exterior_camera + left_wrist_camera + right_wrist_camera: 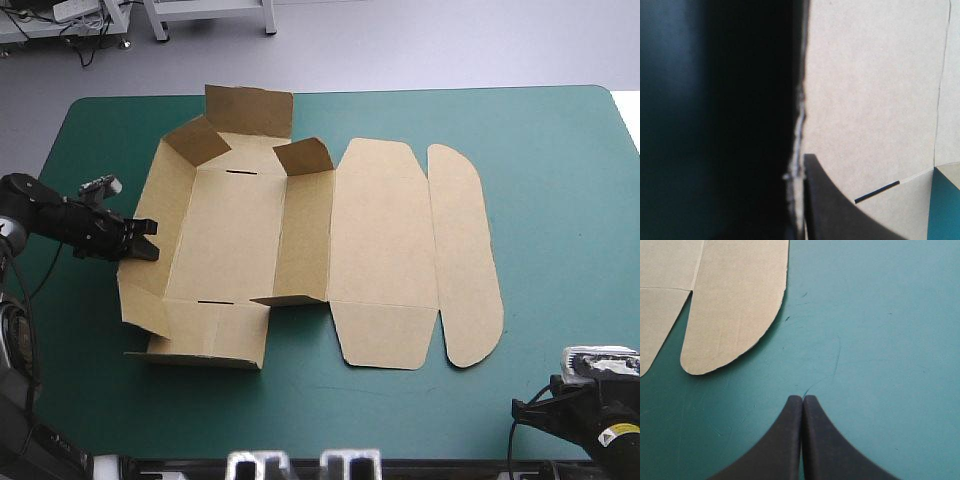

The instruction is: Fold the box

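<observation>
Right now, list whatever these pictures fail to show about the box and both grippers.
- Left wrist view: beside the left gripper, a dark blur covers everything on one side of the brown cardboard box wall.
- High view: the right gripper is partly cut off at the right edge.
- Every view: the teal-green table cover beneath the box, hidden by board.

No writing can be read. The box (232, 240) shows only bare brown board. A small yellow label (622, 434) on the right arm (590, 408) carries dark marks, too small to make out in the high view.
</observation>
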